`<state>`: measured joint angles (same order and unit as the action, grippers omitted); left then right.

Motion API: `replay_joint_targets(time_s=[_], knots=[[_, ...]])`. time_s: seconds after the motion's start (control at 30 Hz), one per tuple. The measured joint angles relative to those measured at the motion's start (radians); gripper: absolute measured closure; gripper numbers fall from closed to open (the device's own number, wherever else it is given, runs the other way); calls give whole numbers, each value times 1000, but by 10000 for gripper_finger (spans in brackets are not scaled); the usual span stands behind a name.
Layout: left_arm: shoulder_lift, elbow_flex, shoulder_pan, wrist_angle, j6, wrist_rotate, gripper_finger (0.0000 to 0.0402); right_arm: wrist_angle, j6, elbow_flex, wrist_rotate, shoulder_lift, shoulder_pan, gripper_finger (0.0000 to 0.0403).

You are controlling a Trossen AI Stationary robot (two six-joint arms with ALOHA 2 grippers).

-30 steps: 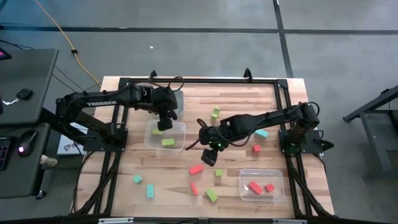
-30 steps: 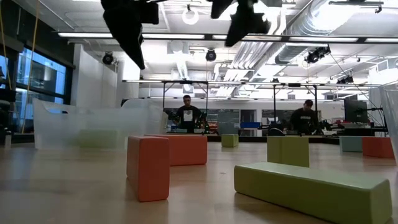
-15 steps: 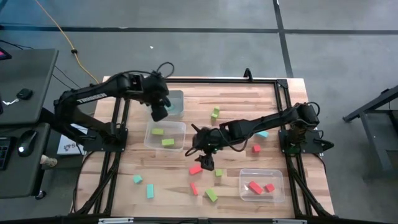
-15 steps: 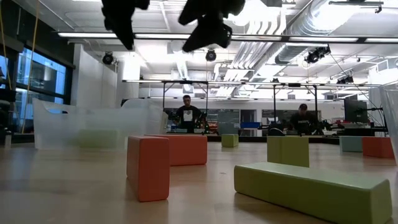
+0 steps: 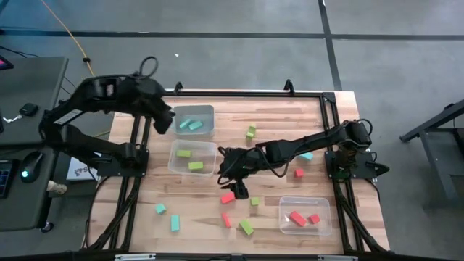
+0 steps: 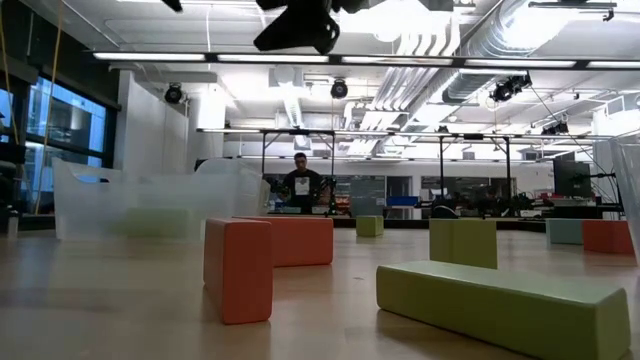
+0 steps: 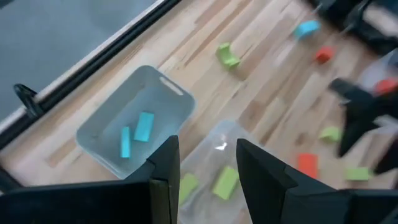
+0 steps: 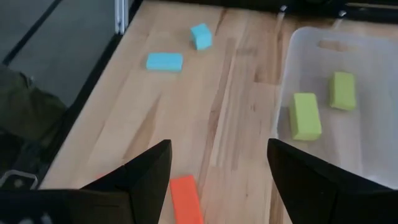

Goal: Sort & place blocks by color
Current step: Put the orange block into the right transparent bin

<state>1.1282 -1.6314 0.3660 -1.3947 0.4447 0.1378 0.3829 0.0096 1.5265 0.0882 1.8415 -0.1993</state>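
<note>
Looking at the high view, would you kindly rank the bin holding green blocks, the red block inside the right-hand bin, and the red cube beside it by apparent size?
1. Bin holding green blocks
2. Red block
3. Red cube

Right gripper [image 8: 214,177] is seen with fingers spread wide, nothing between them. A red-orange block [image 8: 186,198] lies on the wood table [image 8: 236,112] between the fingertips, partly cut off. Two cyan blocks [image 8: 165,61] are seen farther off. Two lime green blocks [image 8: 305,116] sit in a clear bin [image 8: 292,56]. A dark shape at the table edge can't be identified.
</note>
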Motion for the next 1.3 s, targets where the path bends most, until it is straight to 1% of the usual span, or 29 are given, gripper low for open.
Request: replay_joint_targets(time_s=[0.17,0.43,0.77,0.93,1.07,1.3], knots=[[-59,0,-36,-1,92,1,291,-2,-30,0,25,42,-4,148],[-100,0,-69,-1,126,2,291,21,-44,2,69,134,-32,148],[-101,0,-69,-1,128,4,291,86,-34,2,66,241,-59,148],[-101,0,-69,-1,128,4,291,96,-10,2,56,271,-60,148],[-101,0,-69,-1,128,4,291,106,-9,2,28,285,-60,148],[-101,0,-69,-1,128,4,291,126,-9,2,24,301,-60,151]])
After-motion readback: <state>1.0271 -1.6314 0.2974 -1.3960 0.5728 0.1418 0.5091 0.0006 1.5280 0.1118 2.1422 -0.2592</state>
